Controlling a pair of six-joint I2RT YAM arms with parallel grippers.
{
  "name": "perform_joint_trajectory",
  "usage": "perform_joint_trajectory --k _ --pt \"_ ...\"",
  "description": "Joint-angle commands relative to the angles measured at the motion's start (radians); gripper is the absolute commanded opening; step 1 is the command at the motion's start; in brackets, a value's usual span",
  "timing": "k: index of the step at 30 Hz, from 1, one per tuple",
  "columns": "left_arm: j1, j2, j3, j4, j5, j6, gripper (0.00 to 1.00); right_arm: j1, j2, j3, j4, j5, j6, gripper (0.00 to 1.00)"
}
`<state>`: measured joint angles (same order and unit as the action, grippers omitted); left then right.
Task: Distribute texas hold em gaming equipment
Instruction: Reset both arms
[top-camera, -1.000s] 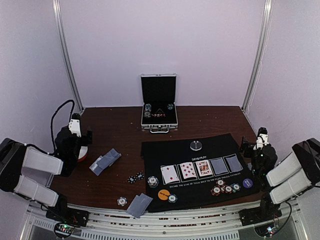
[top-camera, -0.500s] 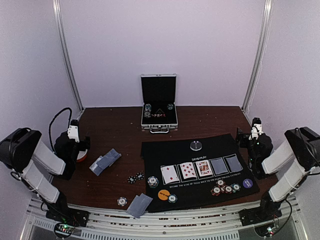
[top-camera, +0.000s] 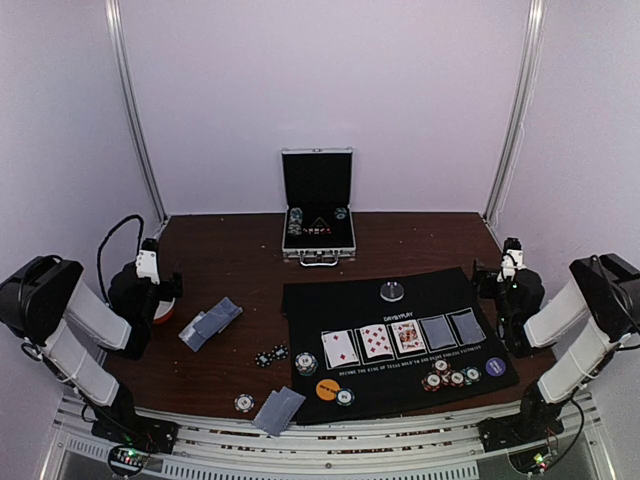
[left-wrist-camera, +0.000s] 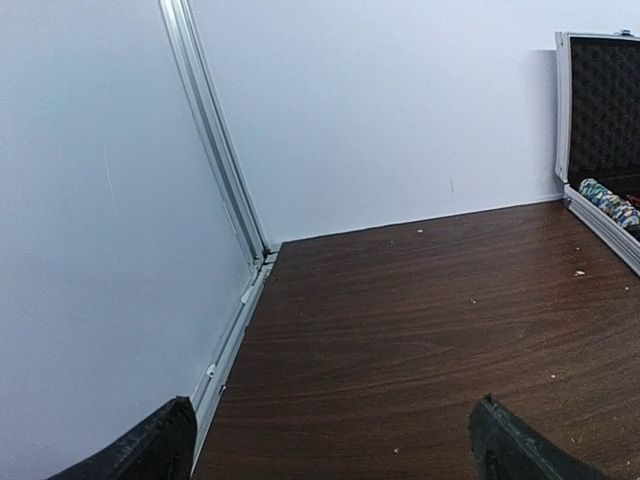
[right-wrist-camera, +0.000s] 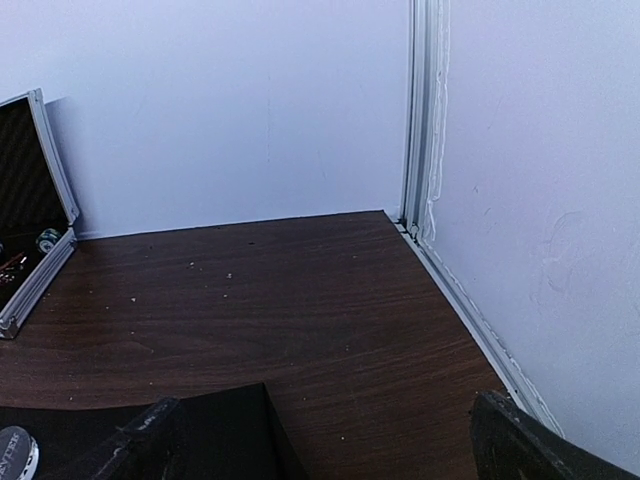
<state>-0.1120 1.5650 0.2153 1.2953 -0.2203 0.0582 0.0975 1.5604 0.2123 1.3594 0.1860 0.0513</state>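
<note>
White-and-black arms (top-camera: 98, 315), black looping cable (top-camera: 127, 218)

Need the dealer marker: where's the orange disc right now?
Top view: the orange disc lies on the black mat near its front-left corner, beside a poker chip.

Top cam: high behind the arm bases, looking down and forward over the whole table (top-camera: 230, 255), silver case (top-camera: 318, 205) far-centre. Left wrist cam: low behind the left gripper (left-wrist-camera: 330, 445), left of the case, facing the back wall (top-camera: 320, 90). Right wrist cam, behind the right gripper (right-wrist-camera: 330, 440): same, right of the case. I get the case in all three.
</note>
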Motion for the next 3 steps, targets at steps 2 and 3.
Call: perform_joint_trajectory --k 2,3 --pt "0.008 0.004 0.003 0.085 0.011 -0.009 0.98 -0.005 -0.005 0.006 -0.004 -0.002 0.005 1.00" --pt "0.008 0.005 0.004 0.084 0.011 -0.009 0.98 -0.005 -0.006 0.004 -0.003 -0.002 0.004 1.00"
